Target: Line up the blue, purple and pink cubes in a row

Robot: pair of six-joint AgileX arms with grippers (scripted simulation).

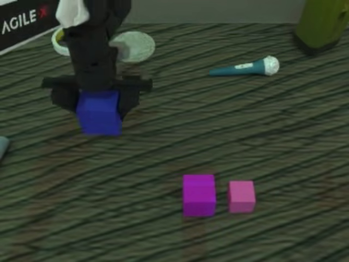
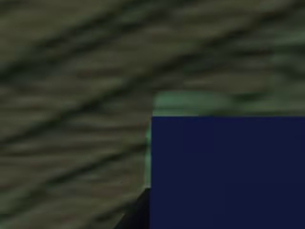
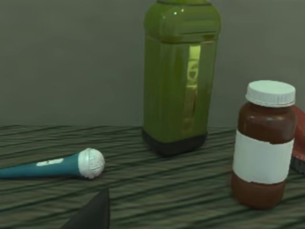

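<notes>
The table (image 1: 163,147) carries everything, and the biggest piece of the task, the blue cube (image 1: 98,112), sits toward the far-left part of it, well apart from the others. The left gripper (image 1: 98,103) stands over it with a finger down each side, closed around it as far as the top view shows; whether the cube is lifted or resting on the table cannot be told. The left wrist view is filled only in its lower right part by the cube's dark blue face. The purple cube (image 1: 199,194) lies near the near edge, a little right of centre, with the smaller pink cube (image 1: 241,196) just beside it toward the right edge. To do this step well, the blue cube should probably be carried to the purple cube's left side, on the same line, faces square, and set down without nudging its neighbour. The right gripper is out of the top view; its fingers cannot be judged.
</notes>
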